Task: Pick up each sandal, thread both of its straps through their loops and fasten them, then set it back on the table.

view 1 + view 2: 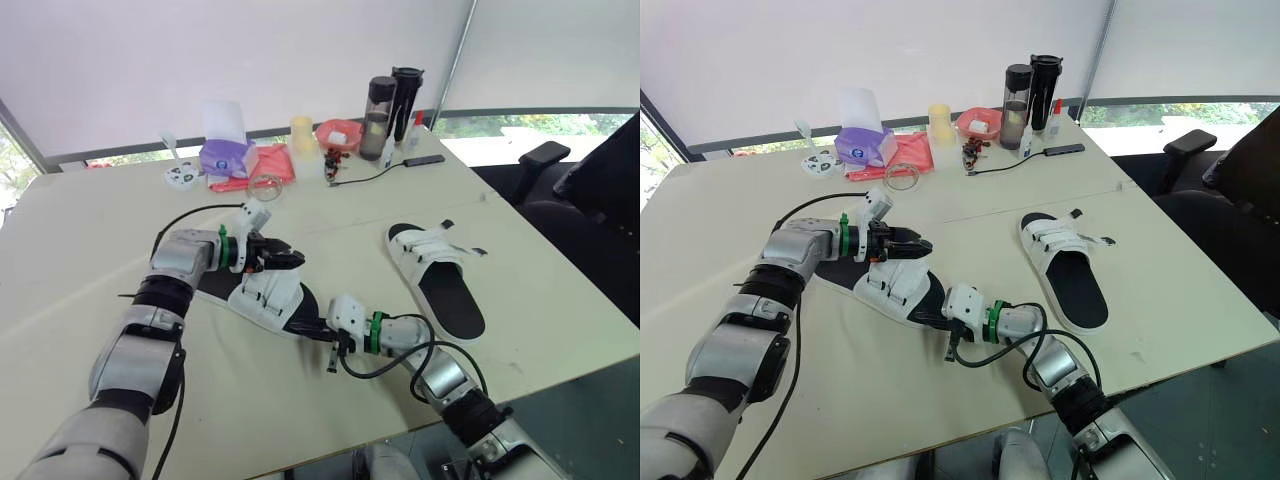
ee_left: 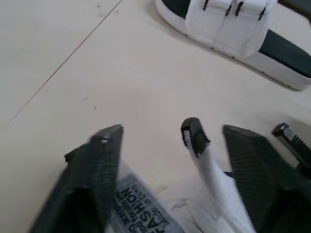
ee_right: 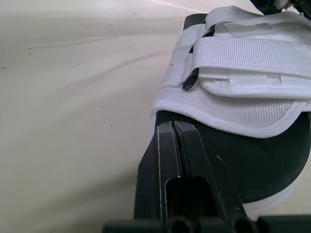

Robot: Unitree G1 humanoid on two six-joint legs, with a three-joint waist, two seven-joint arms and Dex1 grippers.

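On the table [image 1: 100, 220], seen from the head, two white sandals lie well apart. The near sandal [image 1: 270, 300] lies between the two arms. The far sandal [image 1: 435, 275] lies off to the robot's right, and no gripper touches it. The left gripper [image 1: 290, 259] hangs just over the top of the near sandal. The right gripper [image 1: 308, 328] is at that sandal's near edge.

From the left wrist, the two black fingers [image 2: 97, 165] stand apart. A loose white strap [image 2: 201, 150] with a black tip sticks up between them, but they do not pinch it.

From the right wrist, the two fingers [image 3: 170, 165] are pressed together with nothing between them. Their tips sit right at the sandal's edge, by its black inside. I cannot tell if they push on it.

I think the job is at the strap step on the near sandal. The right gripper seems to keep it steady. Next, the left fingers need to close on the strap tip and pull it through its loop. The strap is thin and floppy, so it could slip out.
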